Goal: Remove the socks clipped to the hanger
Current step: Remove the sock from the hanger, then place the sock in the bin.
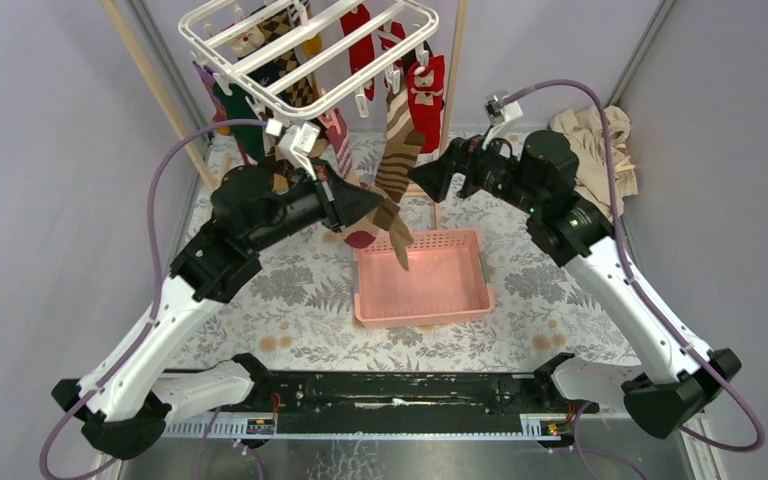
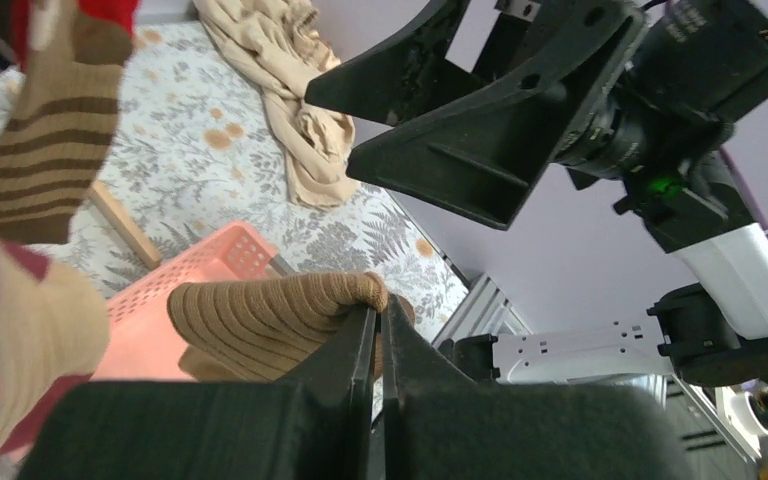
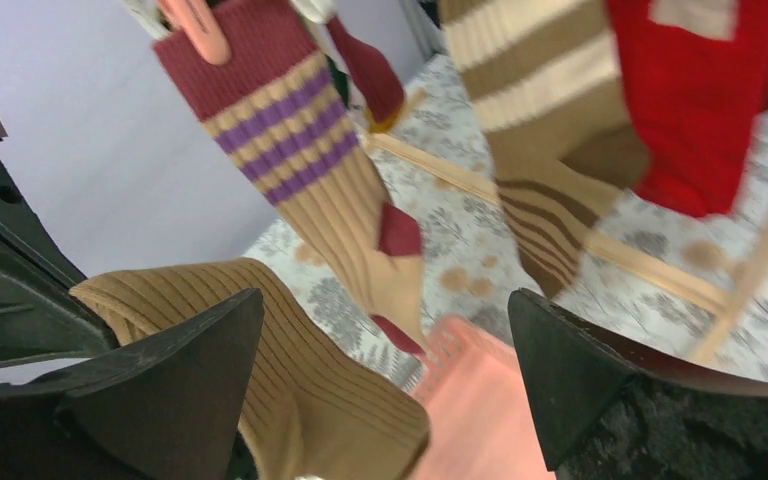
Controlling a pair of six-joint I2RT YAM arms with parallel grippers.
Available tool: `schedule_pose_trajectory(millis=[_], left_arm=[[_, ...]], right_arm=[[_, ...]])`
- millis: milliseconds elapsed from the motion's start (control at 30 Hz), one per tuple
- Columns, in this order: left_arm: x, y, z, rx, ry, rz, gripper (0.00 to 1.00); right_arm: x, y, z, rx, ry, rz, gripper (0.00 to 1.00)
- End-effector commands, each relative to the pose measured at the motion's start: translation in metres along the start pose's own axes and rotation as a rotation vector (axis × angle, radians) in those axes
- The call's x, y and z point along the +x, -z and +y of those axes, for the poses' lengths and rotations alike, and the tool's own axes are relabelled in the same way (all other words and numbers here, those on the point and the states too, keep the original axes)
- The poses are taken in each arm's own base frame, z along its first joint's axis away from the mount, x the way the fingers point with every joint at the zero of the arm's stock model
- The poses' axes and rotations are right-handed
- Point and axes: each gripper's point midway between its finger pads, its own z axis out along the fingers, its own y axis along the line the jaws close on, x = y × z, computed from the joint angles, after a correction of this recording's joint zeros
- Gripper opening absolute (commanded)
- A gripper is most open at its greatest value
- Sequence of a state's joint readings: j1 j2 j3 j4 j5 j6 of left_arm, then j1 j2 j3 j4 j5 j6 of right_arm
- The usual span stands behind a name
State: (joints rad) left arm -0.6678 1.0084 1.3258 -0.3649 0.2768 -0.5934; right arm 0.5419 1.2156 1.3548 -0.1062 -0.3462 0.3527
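One tan sock (image 2: 260,320) in left hand (image 2: 378,312)

In the top view we lose the far rail of the hanger (image 1: 305,55) at the picture's upper edge, and its clips are too small for us to tell which ones grip. In the right wrist view the brown striped sock (image 3: 550,120) and the red sock (image 3: 700,100) are blurred and cut off at the top. The pink basket (image 3: 470,400) is only a smear there. In the left wrist view the tan ribbed sock (image 2: 270,320) hides part of that basket, and the beige cloth (image 2: 280,90) runs off the top.
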Motion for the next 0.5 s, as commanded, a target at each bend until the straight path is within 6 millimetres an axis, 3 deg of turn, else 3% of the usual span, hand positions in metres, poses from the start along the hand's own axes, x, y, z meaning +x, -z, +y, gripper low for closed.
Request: schedule_pose_trajectory(millis=[0,233,467], left_arm=[[0.001,-0.026,-0.02,0.103,0.0,-0.016,0.0],[0.036,-0.071,-0.015,0.047,-0.026,0.038,0.0],[0.099,-0.107,0.016,-0.035,-0.025,0.137,0.0]], right_arm=[[0.002,0.034,-0.033,0.213,0.044,-0.001,1.0],[0.021,0.061,-0.045,0.292,0.047,0.042,1.0],[0.047,0.07,-0.052,0.301,0.039,0.09,1.0]])
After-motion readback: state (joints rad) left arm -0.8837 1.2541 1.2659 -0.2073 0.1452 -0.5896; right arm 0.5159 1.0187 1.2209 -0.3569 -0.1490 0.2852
